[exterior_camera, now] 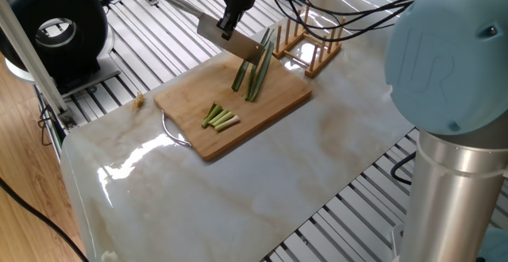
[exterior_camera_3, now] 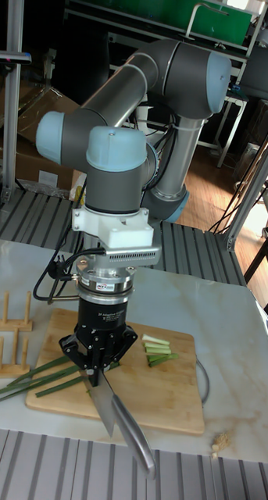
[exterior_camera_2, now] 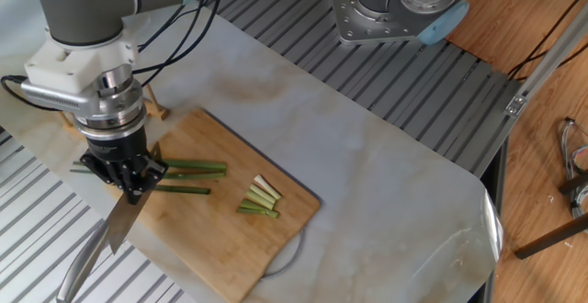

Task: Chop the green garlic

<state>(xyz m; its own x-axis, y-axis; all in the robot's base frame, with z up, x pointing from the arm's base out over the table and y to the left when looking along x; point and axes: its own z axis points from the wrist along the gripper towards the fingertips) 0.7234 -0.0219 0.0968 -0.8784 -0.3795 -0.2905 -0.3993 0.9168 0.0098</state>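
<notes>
Fingers of the gripper (exterior_camera_2: 131, 185) are pinched narrow around the blade of a knife (exterior_camera_3: 107, 405), hanging in the air above the long stalks of green garlic (exterior_camera_2: 188, 167) that lie just below and beside the fingertips on the cutting board (exterior_camera_2: 220, 239). Cut pieces (exterior_camera_2: 259, 198) sit further along the board, away from the fingers. A descent off the stalks' line could roll them, or the blade could twist in so narrow a grip.
</notes>
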